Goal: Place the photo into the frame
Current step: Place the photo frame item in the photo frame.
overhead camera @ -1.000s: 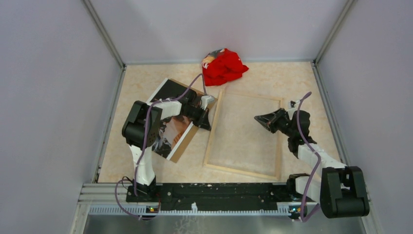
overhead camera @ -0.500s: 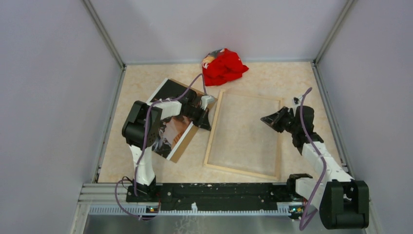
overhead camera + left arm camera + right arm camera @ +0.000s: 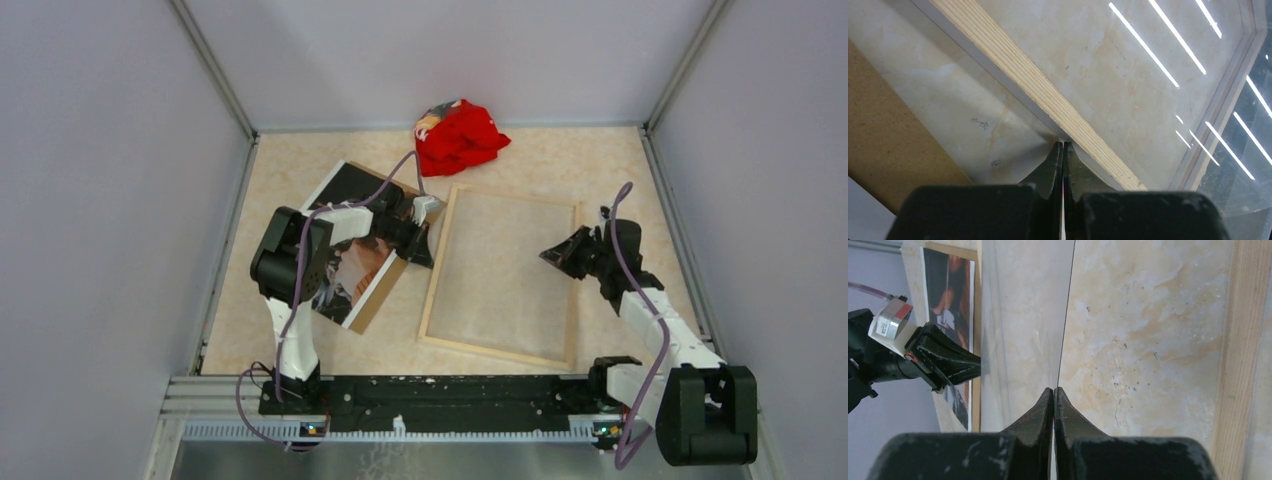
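The frame (image 3: 436, 290) lies flat mid-table, pale wood edges up. My left gripper (image 3: 428, 252) is shut and empty, its tips (image 3: 1063, 145) pressed at the outer side of the frame's left wood edge (image 3: 1038, 85). Left of it, the photo (image 3: 362, 268) lies picture-up on a brown backing board (image 3: 378, 300), partly under my left arm. My right gripper (image 3: 546, 256) hovers inside the frame's right edge (image 3: 1243, 340), rolled on its side. It is shut (image 3: 1054, 390) on the thin clear pane (image 3: 1023, 315), whose edge runs straight out from between the tips. The pane's right side is raised.
A crumpled red cloth (image 3: 458, 137) lies at the back, just beyond the frame's far corner. Grey walls close in the table on three sides. The arms' mounting rail (image 3: 430, 390) runs along the near edge.
My right gripper has drawn back to the right and slightly nearer, over the frame's right part toward its right edge, staying shut. The left arm, photo and frame have not moved.
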Available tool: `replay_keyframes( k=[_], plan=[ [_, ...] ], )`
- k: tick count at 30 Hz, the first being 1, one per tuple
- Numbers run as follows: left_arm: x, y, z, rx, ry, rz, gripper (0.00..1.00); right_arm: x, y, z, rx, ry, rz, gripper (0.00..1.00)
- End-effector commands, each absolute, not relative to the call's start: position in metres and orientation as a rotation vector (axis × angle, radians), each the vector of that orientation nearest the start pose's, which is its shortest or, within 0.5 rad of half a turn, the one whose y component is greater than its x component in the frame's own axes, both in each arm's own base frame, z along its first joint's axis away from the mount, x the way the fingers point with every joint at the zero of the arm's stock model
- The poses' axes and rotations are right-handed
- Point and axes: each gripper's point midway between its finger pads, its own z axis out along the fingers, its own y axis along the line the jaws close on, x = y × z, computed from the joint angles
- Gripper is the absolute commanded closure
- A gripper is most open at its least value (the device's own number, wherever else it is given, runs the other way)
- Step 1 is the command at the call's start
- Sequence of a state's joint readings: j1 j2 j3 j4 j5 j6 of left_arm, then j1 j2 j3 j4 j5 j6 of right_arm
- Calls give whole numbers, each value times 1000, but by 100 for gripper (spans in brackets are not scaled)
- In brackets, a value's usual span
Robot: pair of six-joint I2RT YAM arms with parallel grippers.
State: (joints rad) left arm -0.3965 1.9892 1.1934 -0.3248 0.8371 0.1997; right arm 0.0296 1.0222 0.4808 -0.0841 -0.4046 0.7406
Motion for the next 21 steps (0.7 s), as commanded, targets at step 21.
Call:
replay_keyframes(
  k=[21],
  plan=[
    [307,-266,25,1025,2349,-1183,100,301,108,132,451,2150,885,100]
  ],
)
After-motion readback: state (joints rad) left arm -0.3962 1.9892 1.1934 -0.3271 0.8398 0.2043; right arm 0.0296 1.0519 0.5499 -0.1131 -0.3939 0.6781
